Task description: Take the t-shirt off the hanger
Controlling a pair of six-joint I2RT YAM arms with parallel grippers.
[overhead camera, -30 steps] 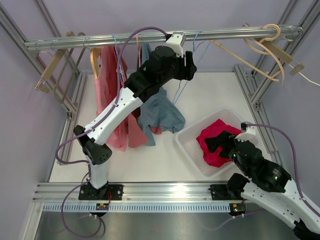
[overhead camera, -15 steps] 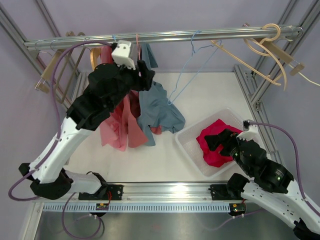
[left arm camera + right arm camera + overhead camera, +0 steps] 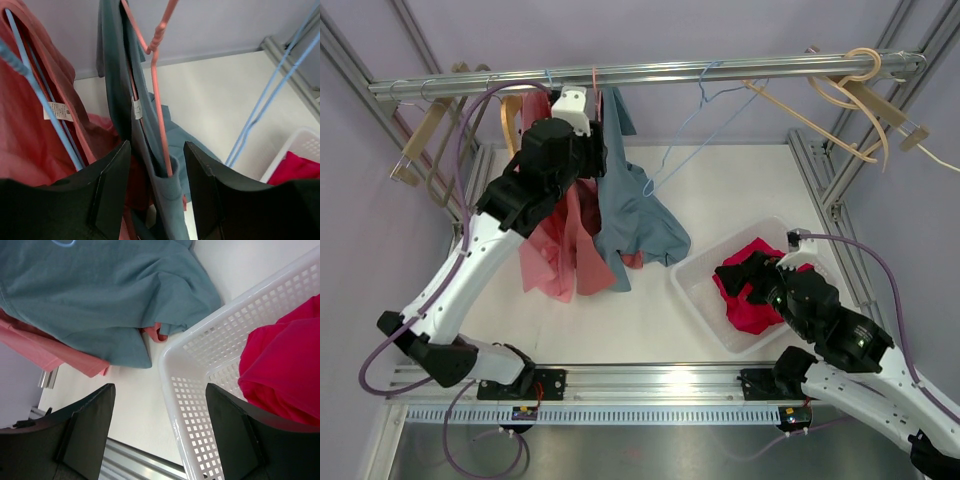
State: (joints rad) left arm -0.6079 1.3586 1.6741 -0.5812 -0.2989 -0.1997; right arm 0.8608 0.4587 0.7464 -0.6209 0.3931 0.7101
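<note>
Left gripper open astride teal t-shirt on pink hanger; right gripper open; white neck label unreadable.

No text, brand, number or sign can be read in any view. Left wrist view: a white care tag sewn inside the red shirt, at 9 o'clock in the picture, carries fine dark print in several lines, too small and blurred to make out. A small tag on the inner seam of the teal shirt, just left of centre, is seen nearly edge-on and shows no legible mark. In the top view both shirts are too small for the tags to show.
</note>
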